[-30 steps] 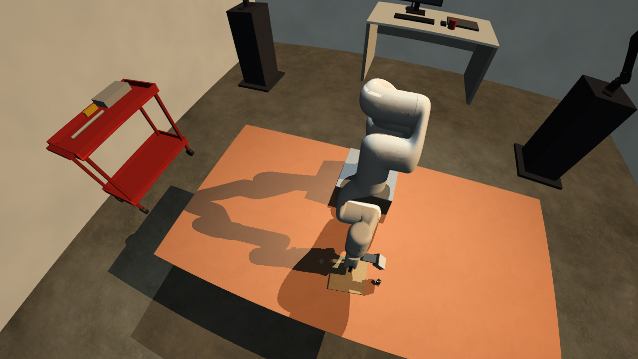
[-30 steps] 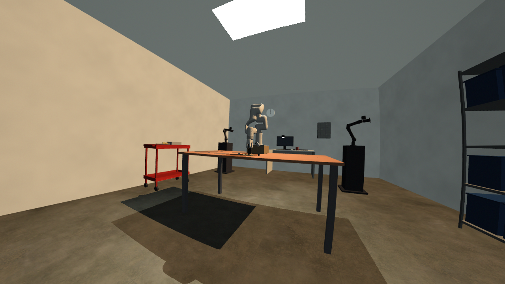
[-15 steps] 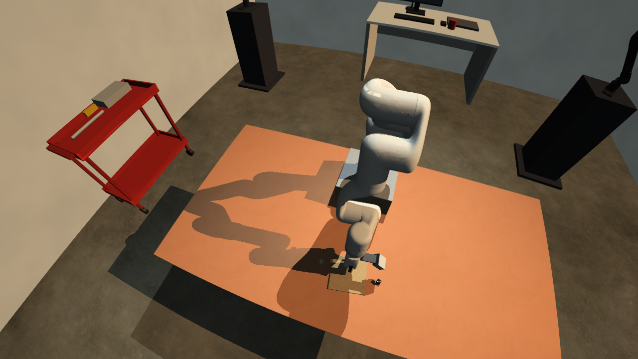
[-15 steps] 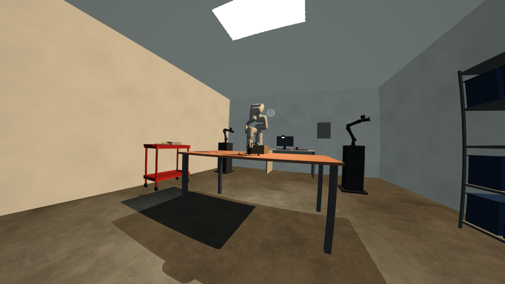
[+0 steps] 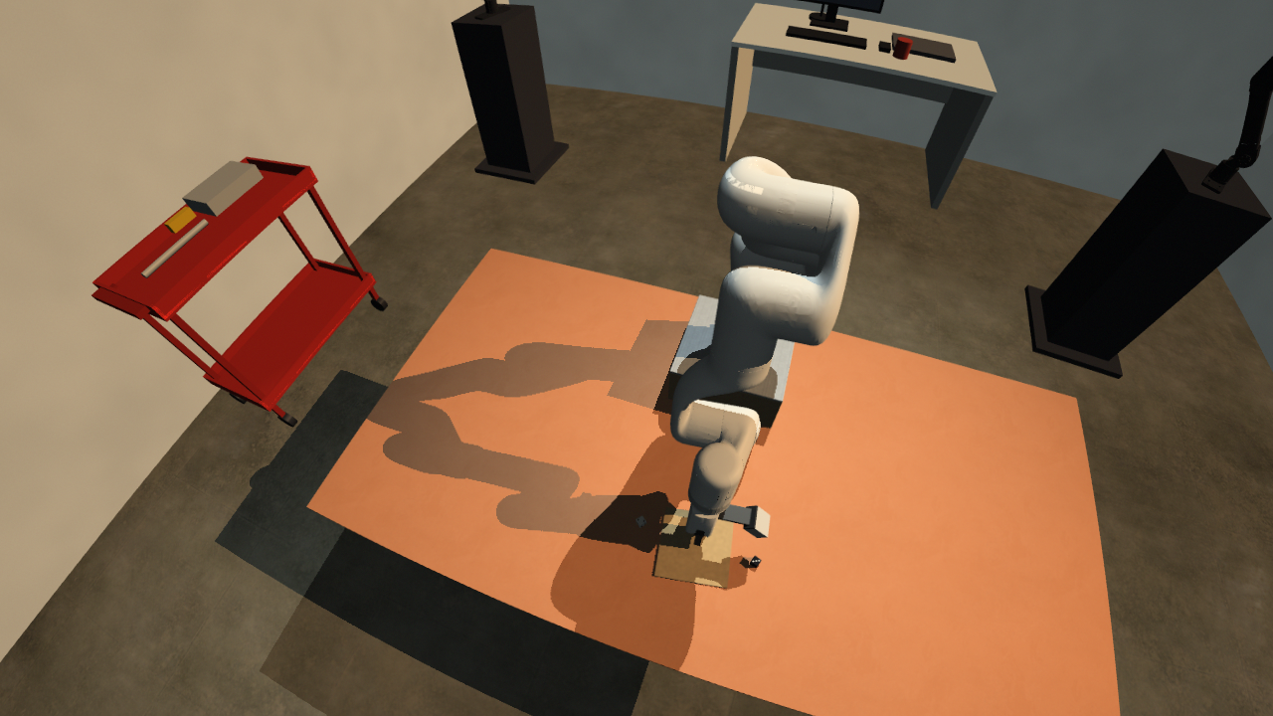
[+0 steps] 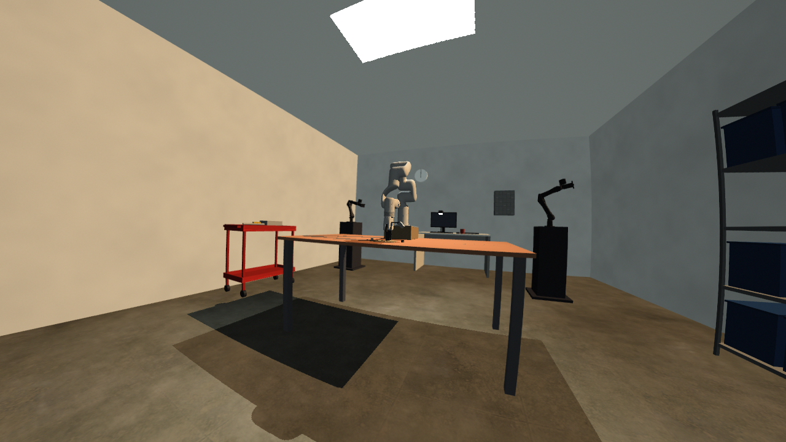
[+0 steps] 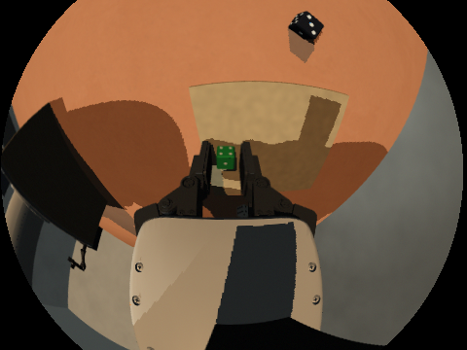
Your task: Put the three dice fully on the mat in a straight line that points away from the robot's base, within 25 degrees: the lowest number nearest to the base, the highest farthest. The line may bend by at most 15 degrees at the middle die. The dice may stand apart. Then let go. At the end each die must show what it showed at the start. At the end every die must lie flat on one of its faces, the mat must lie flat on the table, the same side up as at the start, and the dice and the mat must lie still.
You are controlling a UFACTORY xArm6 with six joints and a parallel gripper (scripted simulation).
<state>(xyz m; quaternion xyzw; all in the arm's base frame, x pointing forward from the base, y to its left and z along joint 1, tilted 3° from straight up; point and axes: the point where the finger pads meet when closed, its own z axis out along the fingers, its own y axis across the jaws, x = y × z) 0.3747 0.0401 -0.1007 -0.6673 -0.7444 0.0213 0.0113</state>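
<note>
A green cubic die with white pips (image 7: 226, 157) sits over the thin square tan mat (image 5: 692, 554) (image 7: 248, 112), one pip up, between the spread fingers of the black pincer (image 5: 699, 537) (image 6: 387, 235) (image 7: 226, 153), apart from both. The black cubic die with white pips (image 5: 754, 562) (image 7: 306, 26) lies off the mat; its three-pip row, readable in the wrist view, runs diagonally. Only the top view shows the small dark grey die (image 5: 639, 521) clearly, in shadow beyond the mat's opposite side. The red metal cart (image 5: 293, 311) (image 6: 259, 227) bears a grey box (image 5: 222, 187).
</note>
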